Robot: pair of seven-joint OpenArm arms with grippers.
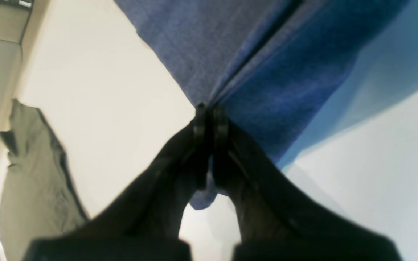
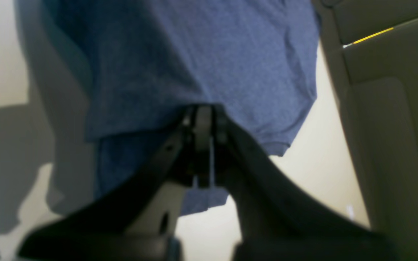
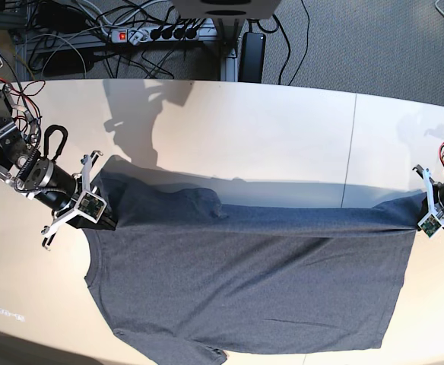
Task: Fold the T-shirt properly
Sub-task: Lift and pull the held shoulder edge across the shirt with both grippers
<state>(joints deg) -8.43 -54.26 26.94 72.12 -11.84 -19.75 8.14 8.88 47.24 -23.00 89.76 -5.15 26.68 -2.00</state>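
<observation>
- T-shirt (image 3: 252, 281) laid on white table (image 3: 283, 137), spanning between both grippers; collar and lettering can't be made out.
- Fabric at both fingertips partly hidden by the blurred jaws.
- One sleeve-like end at base view's bottom edge, possibly cut off; which way the collar points can't be told.
- Long axis runs side to side, arm to arm.
- Left gripper (image 1: 210, 112): closed, fabric pinched.
- Right gripper (image 2: 205, 110): closed, shirt's raised edge clamped.
</observation>
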